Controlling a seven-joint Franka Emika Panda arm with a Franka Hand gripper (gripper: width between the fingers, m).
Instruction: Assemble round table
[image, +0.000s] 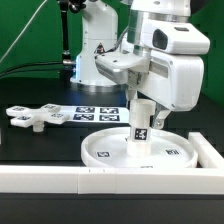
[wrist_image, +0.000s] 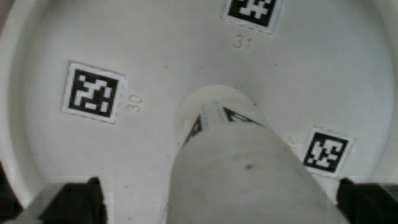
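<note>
The large rimmed round disc lies flat on the table in front of the arm. The short cylindrical post stands upright on the disc's middle, with a tag on its side. My gripper is straight above, around the post's upper end. In the wrist view the post runs down the middle to the disc. The dark fingertips stand off on either side with a light gap to the post, so the gripper is open. The flat cross-shaped piece lies at the exterior view's left.
The marker board lies flat behind the disc. A long white straight-edged wall runs along the front edge, and its right end turns back beside the disc. The arm's base stands behind the marker board.
</note>
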